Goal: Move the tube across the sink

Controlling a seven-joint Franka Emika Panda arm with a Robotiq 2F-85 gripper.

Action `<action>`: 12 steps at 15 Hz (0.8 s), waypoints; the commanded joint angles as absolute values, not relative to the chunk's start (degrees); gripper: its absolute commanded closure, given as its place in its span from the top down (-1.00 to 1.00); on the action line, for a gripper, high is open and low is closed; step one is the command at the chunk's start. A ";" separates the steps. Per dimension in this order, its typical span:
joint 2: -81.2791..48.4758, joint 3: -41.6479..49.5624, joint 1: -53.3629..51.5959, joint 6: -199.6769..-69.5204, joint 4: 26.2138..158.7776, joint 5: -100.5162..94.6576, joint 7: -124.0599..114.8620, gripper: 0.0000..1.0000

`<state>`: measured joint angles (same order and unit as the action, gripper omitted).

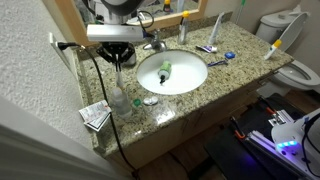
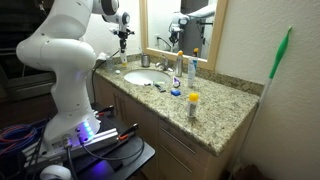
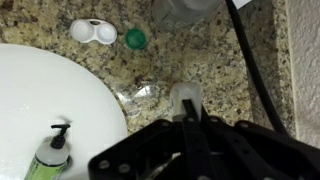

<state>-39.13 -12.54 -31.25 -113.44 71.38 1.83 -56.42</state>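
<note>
My gripper [image 3: 186, 112] has its 2 fingers drawn in narrow around the pale top of the tube [image 3: 185, 95]. The tube is upright over the granite counter [image 3: 230, 70], just beside the sink [image 3: 50, 90] (a green pump bottle [image 3: 47, 160] lies in the basin). A white 2-lobed case [image 3: 93, 33] sits near the rim.

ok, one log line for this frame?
tool: above counter, beside sink | pale item at tips, grip unclear | green bottle: in sink
</note>
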 commanded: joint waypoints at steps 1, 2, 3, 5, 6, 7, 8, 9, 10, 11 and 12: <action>-43.52 -10.53 -33.17 -111.23 64.46 1.26 -58.22 -0.98; -44.25 -10.05 -33.57 -111.04 63.36 1.03 -58.52 -0.98; -44.90 -9.66 -33.88 -110.82 62.31 0.98 -58.75 -0.98; -45.86 -9.10 -34.25 -109.90 60.59 1.12 -59.07 -0.98; -46.24 -8.84 -34.43 -108.75 59.65 1.13 -59.34 -0.98; -46.61 -8.53 -34.65 -107.34 58.72 1.04 -59.62 -0.98; -46.82 -8.22 -34.85 -105.73 57.99 0.97 -60.11 -0.98; -47.13 -7.94 -35.08 -103.86 56.94 1.04 -60.97 -0.98; -47.53 -7.76 -35.23 -102.69 56.08 0.97 -61.37 -0.98; -47.88 -7.64 -35.34 -101.42 55.21 1.02 -61.77 -0.98; -48.18 -7.66 -35.38 -101.06 54.57 1.21 -61.92 -0.98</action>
